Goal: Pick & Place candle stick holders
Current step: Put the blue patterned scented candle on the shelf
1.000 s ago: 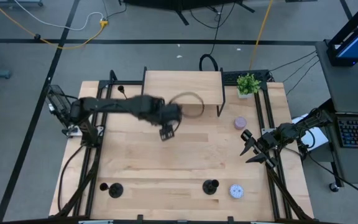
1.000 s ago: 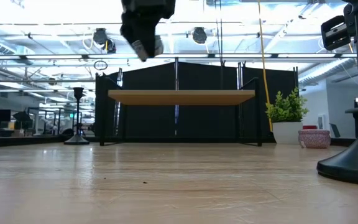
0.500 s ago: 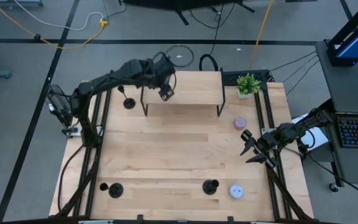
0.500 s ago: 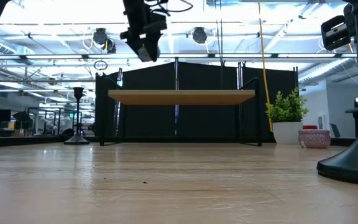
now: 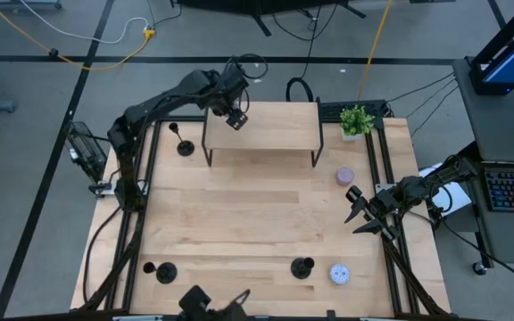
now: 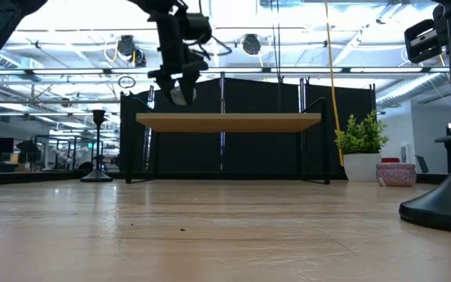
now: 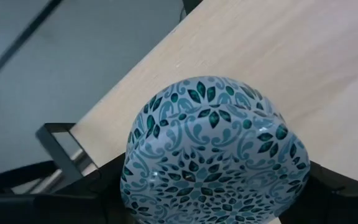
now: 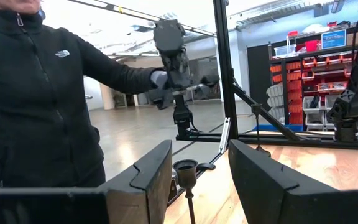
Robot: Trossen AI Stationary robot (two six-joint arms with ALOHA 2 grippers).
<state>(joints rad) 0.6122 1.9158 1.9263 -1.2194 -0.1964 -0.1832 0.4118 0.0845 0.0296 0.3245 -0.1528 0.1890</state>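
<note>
The only writing that can be read is a small white logo on the chest of a person's black jacket (image 8: 36, 112), seemingly "The North Face", though it is too small to be sure. The left gripper (image 5: 236, 117) hangs over the raised shelf (image 5: 275, 129) at about 11 o'clock on the table (image 5: 257, 223), clenched around a teal-patterned tin (image 7: 210, 155) above the shelf's corner. The right gripper (image 5: 360, 214) waits at 3 o'clock by the table's edge, fingers spread and holding nothing. One candle stick holder (image 5: 184, 144) stands at 10 o'clock beside the shelf's left leg, another (image 5: 165, 272) at 7 o'clock and a third (image 5: 302, 266) near 5 o'clock, just beside a pale-blue tin (image 5: 338, 274). A lilac tin (image 5: 344, 176) and a potted plant (image 5: 356, 119) sit around 2 o'clock. The table's middle is bare wood.
</note>
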